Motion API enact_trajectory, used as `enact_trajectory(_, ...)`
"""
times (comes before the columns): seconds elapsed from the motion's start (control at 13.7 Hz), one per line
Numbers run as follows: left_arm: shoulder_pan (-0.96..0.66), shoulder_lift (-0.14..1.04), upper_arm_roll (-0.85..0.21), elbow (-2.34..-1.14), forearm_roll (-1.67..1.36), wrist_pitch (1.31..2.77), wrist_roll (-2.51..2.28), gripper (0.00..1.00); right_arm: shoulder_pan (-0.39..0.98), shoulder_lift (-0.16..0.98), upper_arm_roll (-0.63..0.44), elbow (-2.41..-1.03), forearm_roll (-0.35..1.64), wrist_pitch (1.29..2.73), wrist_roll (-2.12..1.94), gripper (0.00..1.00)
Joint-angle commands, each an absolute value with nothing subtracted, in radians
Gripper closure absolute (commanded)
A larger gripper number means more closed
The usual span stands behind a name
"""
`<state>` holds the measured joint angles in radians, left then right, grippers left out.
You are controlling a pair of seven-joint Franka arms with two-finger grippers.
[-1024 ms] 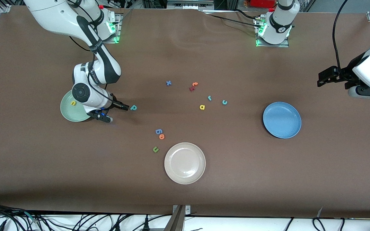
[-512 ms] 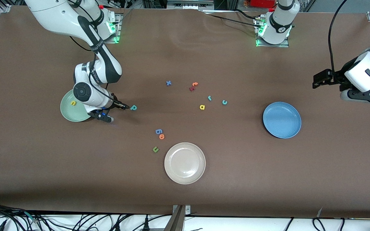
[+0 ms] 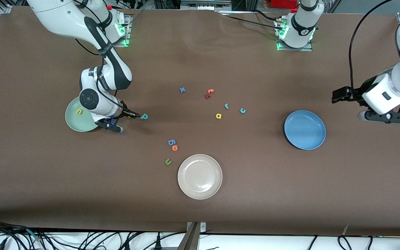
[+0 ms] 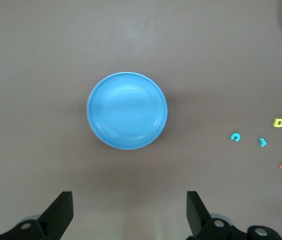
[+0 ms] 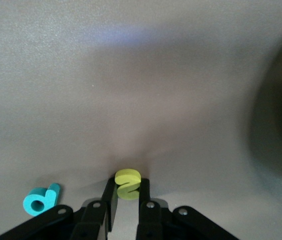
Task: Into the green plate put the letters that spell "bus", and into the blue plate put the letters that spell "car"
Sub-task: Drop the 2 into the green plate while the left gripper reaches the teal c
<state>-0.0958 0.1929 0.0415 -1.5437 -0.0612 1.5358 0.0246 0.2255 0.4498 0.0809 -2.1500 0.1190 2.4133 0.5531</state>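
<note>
Right gripper (image 5: 127,200) low at the desk (image 3: 241,194) beside the green plate (image 3: 76,125), jaws clenched on the yellow "s" (image 5: 127,184), teal "b" (image 3: 144,116) nearby, yellow "u" (image 3: 78,111) in that plate, left gripper (image 4: 129,212) released, hovering near the blue plate (image 3: 304,129).

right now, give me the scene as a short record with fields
right gripper: shut on yellow "s", at the table beside green plate
left gripper: open, over bare table beside blue plate
in green plate: yellow "u"
in blue plate: nothing
teal "b": on table beside right gripper
</note>
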Motion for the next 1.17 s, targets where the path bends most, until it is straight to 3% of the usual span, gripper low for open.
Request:
enact_trajectory(0.0,-0.121,0.209,0.009,-1.584,-0.121,1.586,-0.021,0.00,0.230,0.393,0.069,-2.154,0.127,2.364,0.552,0.92)
enact_trajectory(0.44,-0.132,0.172,-0.225,-1.911,-0.062,1.949,-0.288,0.00,0.229,0.276,-0.098,-2.125,0.110,2.111,0.373,0.92)
enact_trajectory(0.73,-0.133,0.163,-0.325,-2.150,-0.035,2.247,-0.440,0.00,0.219,0.319,-0.254,-2.131,0.112,2.109,0.108,0.90)
enact_trajectory(1.02,-0.137,0.176,-0.393,-2.333,0.020,2.532,-0.596,0.00,0.178,0.409,-0.267,-2.135,0.123,2.177,0.002,0.88)
enact_trajectory(1.1,-0.138,0.190,-0.405,-2.344,0.047,2.552,-0.645,0.00,0.172,0.423,-0.267,-2.135,0.129,2.183,-0.015,0.83)
